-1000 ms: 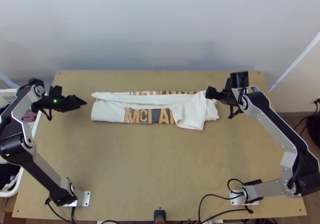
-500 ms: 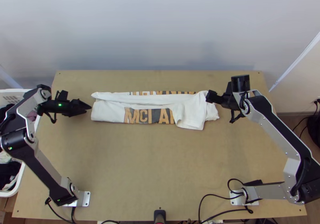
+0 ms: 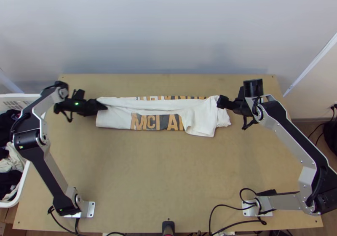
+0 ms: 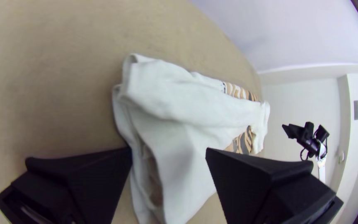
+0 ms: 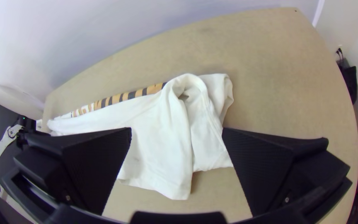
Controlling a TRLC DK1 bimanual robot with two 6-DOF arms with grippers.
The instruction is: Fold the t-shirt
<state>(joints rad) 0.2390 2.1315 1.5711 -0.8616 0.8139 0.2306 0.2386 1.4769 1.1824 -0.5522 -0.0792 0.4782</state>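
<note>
The white t-shirt [image 3: 158,106] lies folded into a long strip across the table's upper half, parts of its orange and black print showing. My left gripper [image 3: 105,106] is at the strip's left end; in the left wrist view this gripper [image 4: 168,151] stands open, with layered cloth edges between and beyond its fingers. By the strip's right end is my right gripper [image 3: 222,100]; in the right wrist view, the right gripper [image 5: 177,132] is open above the bunched right end of the t-shirt [image 5: 154,128], its fingers on either side of the cloth.
A white basket [image 3: 25,168] with dark and light clothes stands at the table's left edge. Bare wood [image 3: 168,172] lies between the t-shirt and the arms' bases. Black cables [image 3: 227,208] run along the near edge, where a small black device [image 3: 168,225] stands.
My left gripper has moved right, from beside the strip to its left end. The right arm has shifted very slightly, and the t-shirt lies as before.
</note>
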